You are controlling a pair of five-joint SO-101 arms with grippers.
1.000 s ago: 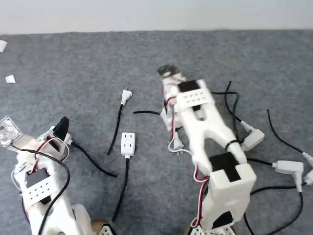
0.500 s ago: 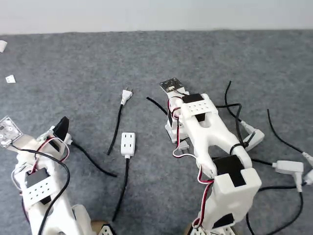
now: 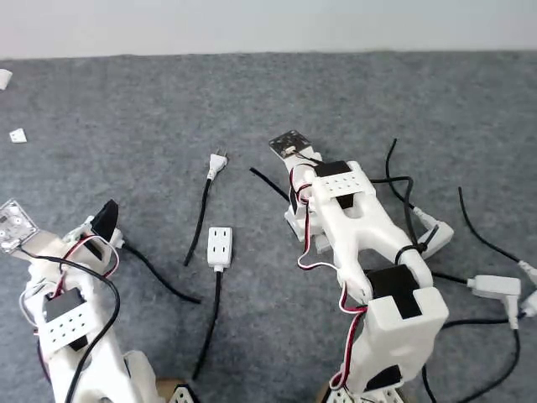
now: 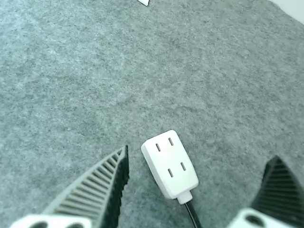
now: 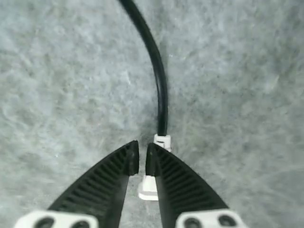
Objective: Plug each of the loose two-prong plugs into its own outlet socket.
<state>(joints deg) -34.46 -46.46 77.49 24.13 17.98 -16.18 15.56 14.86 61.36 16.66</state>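
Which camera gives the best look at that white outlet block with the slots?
The left wrist view: the outlet block sits close and its slots are plain to see. The high view shows the outlet block small, from far above.

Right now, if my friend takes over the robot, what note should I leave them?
Left claw: open and empty, short of the white outlet block, which has nothing plugged in.
Right claw: shut, tips right at a white two-prong plug on a black cord; I can't tell if it's pinched.
Another loose plug lies on the carpet, farther out than the outlet block.
Done: no loose plug is in yet.
Left: put each loose plug into its own socket.
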